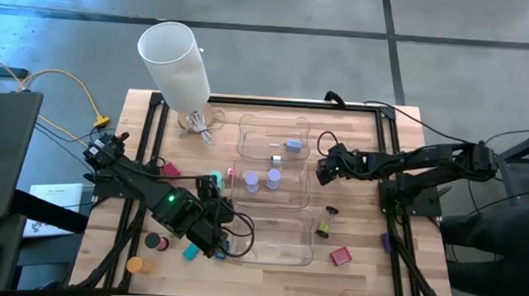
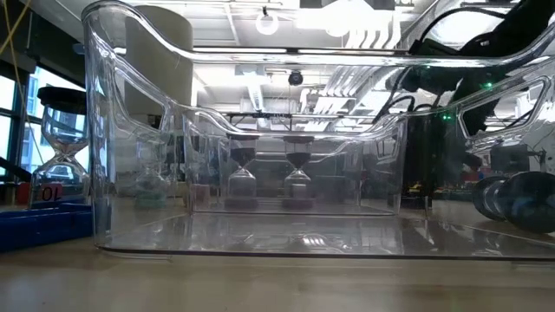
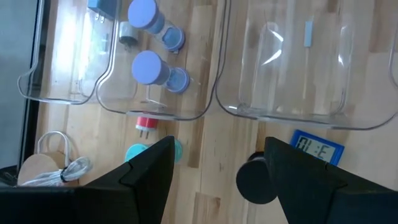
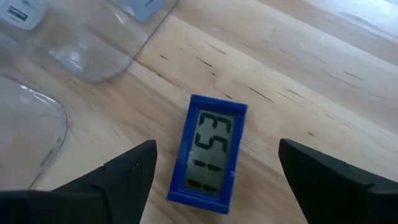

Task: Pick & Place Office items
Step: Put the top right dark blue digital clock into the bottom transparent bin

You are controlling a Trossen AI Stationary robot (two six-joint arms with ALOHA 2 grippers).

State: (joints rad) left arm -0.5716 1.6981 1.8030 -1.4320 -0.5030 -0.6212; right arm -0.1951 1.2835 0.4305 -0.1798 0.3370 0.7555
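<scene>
My right gripper (image 4: pixel 217 146) (image 1: pixel 322 169) is open above a flat blue rectangle with a grey display (image 4: pixel 208 149). It lies flat on the wood to the right of the middle tray, and the fingers stand on either side without touching. My left gripper (image 3: pixel 217 146) (image 1: pixel 219 236) is open over bare wood left of the near tray. A black cylinder (image 3: pixel 255 180) and another blue display rectangle (image 3: pixel 317 148) lie just beyond it, with a teal cylinder (image 3: pixel 143 152) to one side. Two lilac cylinders (image 1: pixel 252 182) (image 3: pixel 149 67) lie in the middle tray.
Three clear trays (image 1: pixel 272 135) (image 1: pixel 293 199) (image 1: pixel 286 253) stand in a row down the table's middle. The white lamp shade (image 1: pixel 174 62) is at the far left corner. A red block (image 1: pixel 340 255), an orange cylinder (image 1: pixel 136 265) and a black cylinder (image 1: pixel 155 242) lie near the near edge.
</scene>
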